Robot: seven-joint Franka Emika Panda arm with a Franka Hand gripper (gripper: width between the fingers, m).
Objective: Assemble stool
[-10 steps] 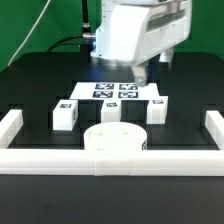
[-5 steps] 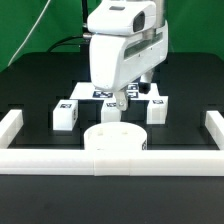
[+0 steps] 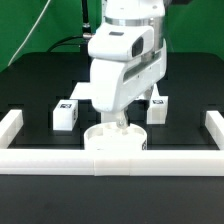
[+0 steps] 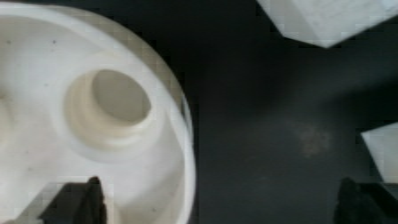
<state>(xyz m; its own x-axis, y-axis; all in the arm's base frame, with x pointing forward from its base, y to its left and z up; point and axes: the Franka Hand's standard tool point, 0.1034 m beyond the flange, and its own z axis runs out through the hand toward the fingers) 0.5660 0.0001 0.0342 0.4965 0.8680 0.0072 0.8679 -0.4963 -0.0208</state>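
- Black table, green backdrop behind.
- Seat at the middle of the near edge, against the border rail.
- Gripper low over the seat, fingers spread apart, holding nothing.
- First leg and second leg lie farther in, either side of the seat.

The exterior view is bright and evenly lit, with no hard shadows. The white seat is so bright that it loses surface detail, and the black worktop carries a faint sheen. That picture is coarse and soft. My wrist view is blurrier. The seat glares almost pure white, and the fingers of my end effector are dark, unfocused smudges.
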